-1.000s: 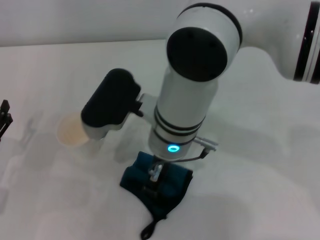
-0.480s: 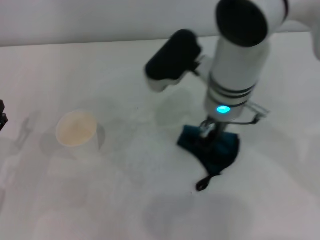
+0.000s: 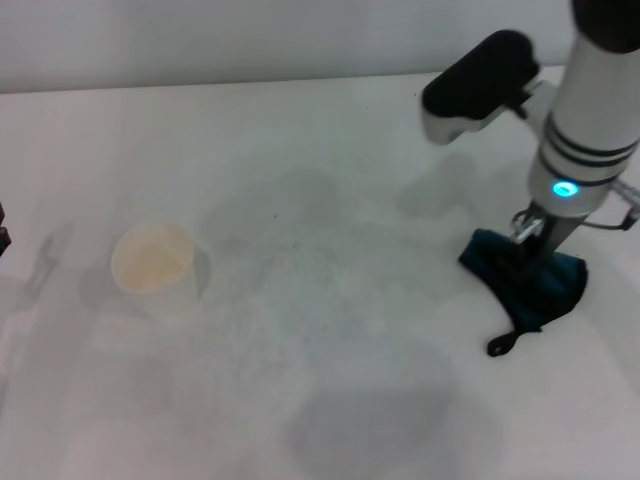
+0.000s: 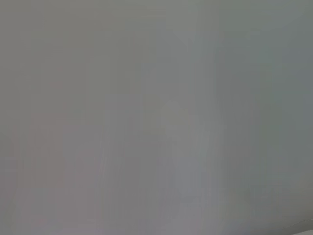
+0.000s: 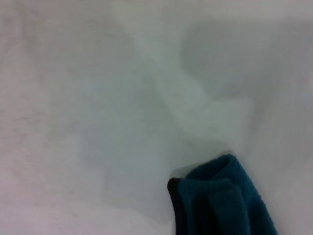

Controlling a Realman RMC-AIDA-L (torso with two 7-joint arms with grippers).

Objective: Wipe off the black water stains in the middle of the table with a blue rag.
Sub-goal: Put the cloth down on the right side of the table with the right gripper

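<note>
The right arm reaches in from the far right of the scene, its white forearm pointing steeply down, with two dark bands and a glowing blue-green ring light just above the wrist. A black, rounded wrist housing juts out toward the left and far side of the forearm. The right gripper point(image 3: 527, 250) is low at the table surface on the right side, its jaws closed on the blue rag point(image 3: 530, 283). The left arm shows only as a dark sliver at the left edge
</note>
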